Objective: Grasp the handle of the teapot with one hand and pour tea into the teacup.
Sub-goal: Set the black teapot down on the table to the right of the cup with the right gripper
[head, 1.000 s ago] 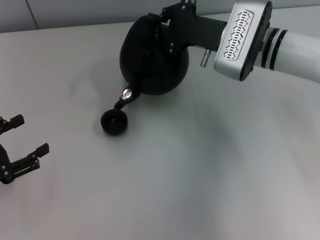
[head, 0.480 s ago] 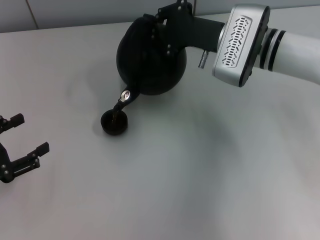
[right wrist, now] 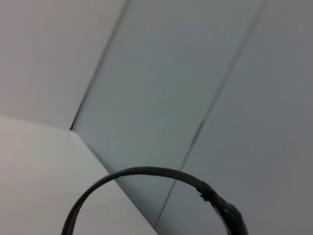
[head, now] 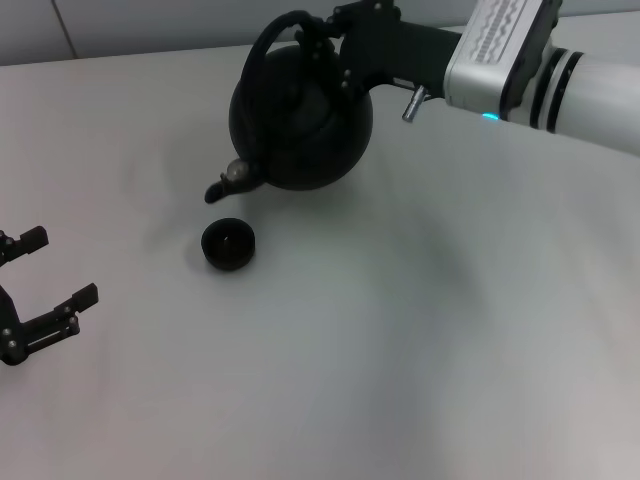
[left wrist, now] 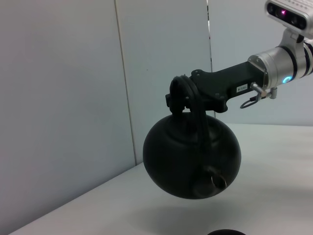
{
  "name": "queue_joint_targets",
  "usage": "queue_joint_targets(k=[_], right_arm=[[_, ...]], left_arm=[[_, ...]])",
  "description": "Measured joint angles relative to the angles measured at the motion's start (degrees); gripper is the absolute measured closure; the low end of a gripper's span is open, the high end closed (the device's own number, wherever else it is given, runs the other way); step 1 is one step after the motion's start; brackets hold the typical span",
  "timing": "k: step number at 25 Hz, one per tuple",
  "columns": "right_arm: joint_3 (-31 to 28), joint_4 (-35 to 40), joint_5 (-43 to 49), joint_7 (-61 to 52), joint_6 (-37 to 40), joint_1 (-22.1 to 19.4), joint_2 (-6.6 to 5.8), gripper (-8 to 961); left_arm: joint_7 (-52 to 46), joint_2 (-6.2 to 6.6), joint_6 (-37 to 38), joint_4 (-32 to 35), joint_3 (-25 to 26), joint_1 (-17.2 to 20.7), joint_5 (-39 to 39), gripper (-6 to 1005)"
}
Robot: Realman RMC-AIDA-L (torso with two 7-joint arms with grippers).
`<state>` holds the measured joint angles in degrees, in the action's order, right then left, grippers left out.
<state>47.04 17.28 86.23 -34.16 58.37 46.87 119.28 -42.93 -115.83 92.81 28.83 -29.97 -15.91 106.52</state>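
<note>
Head view: the right gripper [head: 335, 45] is clamped on the handle [head: 268, 45] of the teapot [head: 300, 120], holding it off the worktop [head: 400, 330] near the far edge, spout toward the teacup [head: 228, 244], which sits on the worktop just in front. The left gripper [head: 45, 290] sits by the left edge, fingers apart, empty.

Left wrist view: teapot [left wrist: 191, 159] hangs in the air, gripper [left wrist: 183, 98] closed on the handle [left wrist: 198, 122].

Right wrist view: just the handle's arch [right wrist: 146, 174] against a wall.
</note>
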Motion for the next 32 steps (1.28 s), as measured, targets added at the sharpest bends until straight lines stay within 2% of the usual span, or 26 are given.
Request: queue_joint_targets(k=[4, 6, 9, 10, 20, 32], right_arm=[[0.0, 0.6, 0.2, -6.3, -0.4, -1.0, -0.07, 875], [-0.4, 1.1, 0.1, -13.5, -0.6, -2.8, -0.09, 875], [-0.5, 1.2, -0.1, -14.4, -0.6, -3.2, -0.1, 875], [-1.0, 1.5, -0.8, -16.3, -0.6, -4.5, -0.1, 875], [-1.1, 1.9, -8.3, -15.7, -0.5, -10.5, 0.02, 876], [-0.1, 0.6, -8.2, -11.8, -3.8, -10.6, 0.17, 876]], left_arm=[[0.1, 0.02, 0.0, 0.0, 0.0, 0.0, 0.0, 152], [0.1, 0.08, 0.0, 0.0, 0.0, -0.1, 0.0, 152], [0.1, 0.08, 0.0, 0.0, 0.0, -0.1, 0.0, 152], [0.1, 0.09, 0.0, 0.0, 0.0, -0.1, 0.0, 152], [0.1, 0.09, 0.0, 0.0, -0.1, -0.1, 0.0, 152], [0.1, 0.0, 0.0, 0.0, -0.4, 0.0, 0.1, 152]])
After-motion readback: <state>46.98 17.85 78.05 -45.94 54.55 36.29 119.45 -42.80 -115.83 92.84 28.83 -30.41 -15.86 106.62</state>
